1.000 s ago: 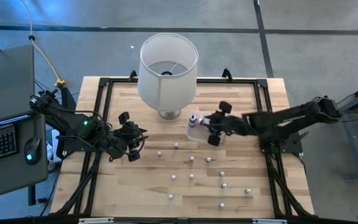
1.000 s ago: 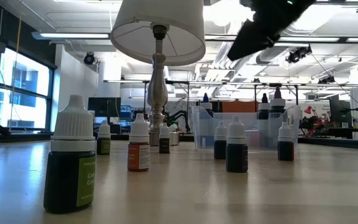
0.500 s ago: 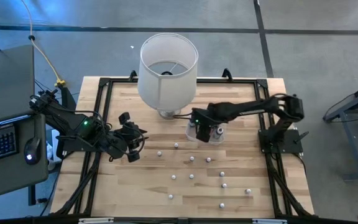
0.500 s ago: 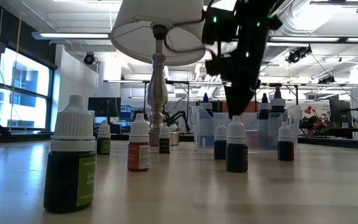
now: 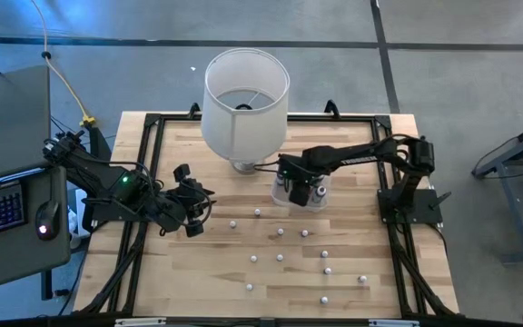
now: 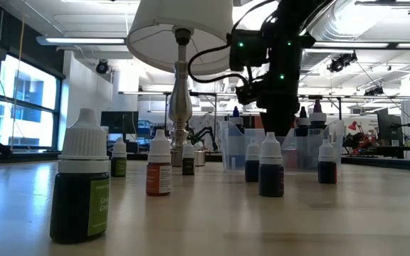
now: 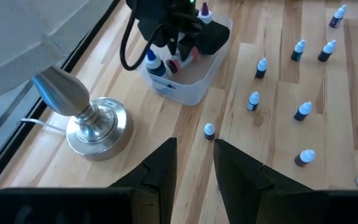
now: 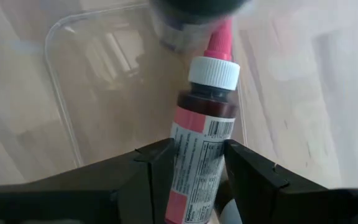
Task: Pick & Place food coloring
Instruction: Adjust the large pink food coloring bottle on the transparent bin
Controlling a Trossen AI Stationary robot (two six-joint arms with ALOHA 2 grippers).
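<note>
right gripper (image 5: 300,188) over the clear tub (image 7: 194,90) by the lamp (image 5: 245,102), jaws clamped on a red bottle (image 8: 199,155) | few bottles binned | about a dozen food coloring bottles (image 5: 280,258) left on near table | left gripper (image 5: 192,202) idle at left, jaws apart

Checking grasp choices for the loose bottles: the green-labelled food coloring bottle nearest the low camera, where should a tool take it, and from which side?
Grip the green-labelled bottle across its straight body, below the white cap, coming down from above. It stands upright with open table around it, and the tapered cap would likely slip.
</note>
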